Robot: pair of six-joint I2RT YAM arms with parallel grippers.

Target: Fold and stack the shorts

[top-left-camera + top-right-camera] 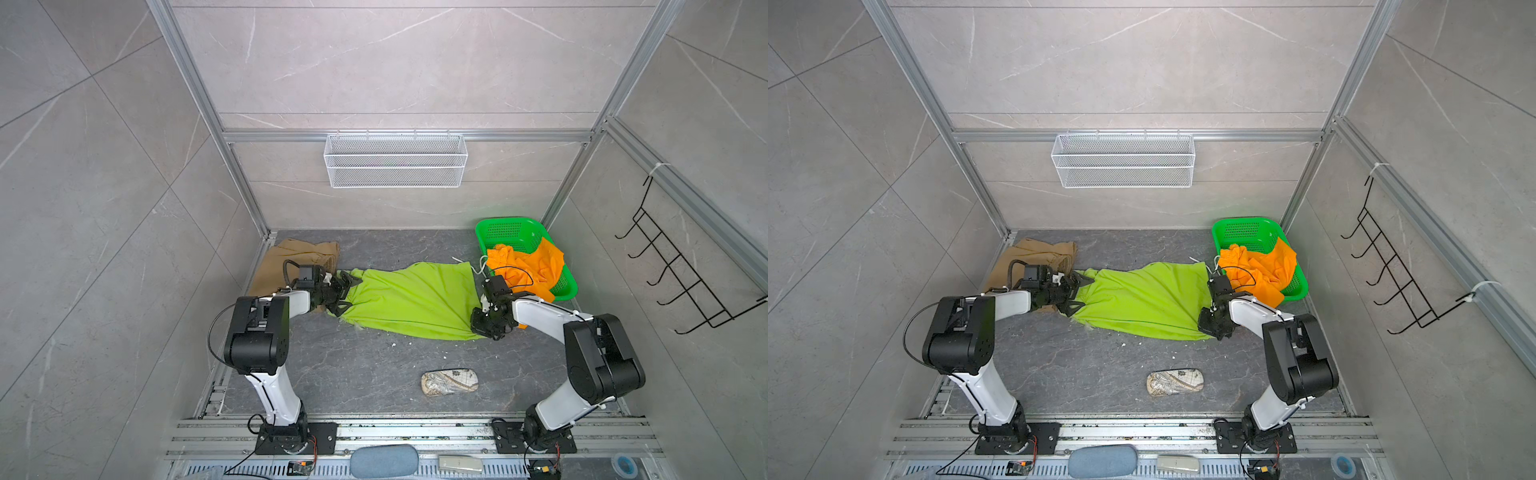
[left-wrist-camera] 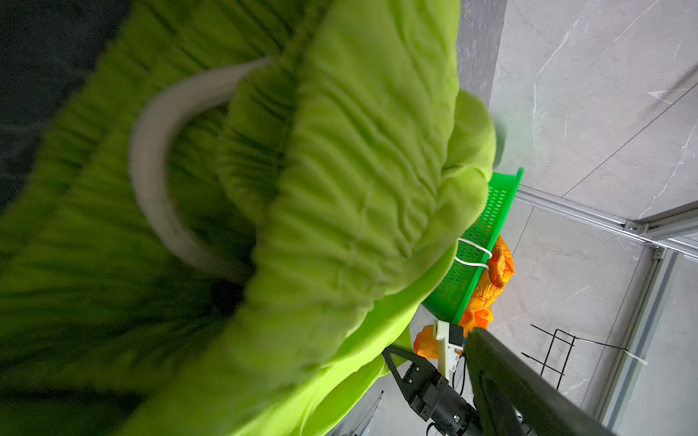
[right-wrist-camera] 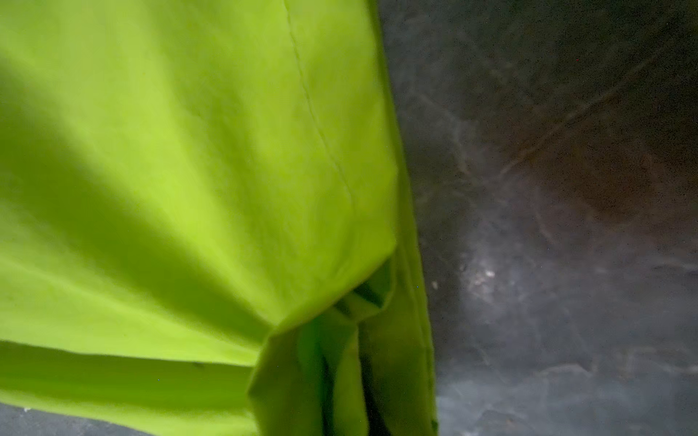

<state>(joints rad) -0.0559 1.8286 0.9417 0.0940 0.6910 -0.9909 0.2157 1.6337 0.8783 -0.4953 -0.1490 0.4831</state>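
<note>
While lime green shorts (image 1: 415, 299) lie stretched, left hand (image 1: 349, 294) wide at one end, right hand (image 1: 482, 326), grip unclear.

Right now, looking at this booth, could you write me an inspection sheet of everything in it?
Surface: dark stone-look table, white crumbs near the middle.
Job's things: lime green shorts spread across the middle; tan shorts back-left, partly under the left arm; orange shorts draped over the green basket.
Clutter: patterned pouch near the front.
Grippers: left gripper open at the lime green shorts' waist; right gripper at the bunched hem corner, jaws hidden.
Cables: black cables looping at each wrist.
Surroundings: white wire basket on back wall; black hook rack on right wall.
</note>
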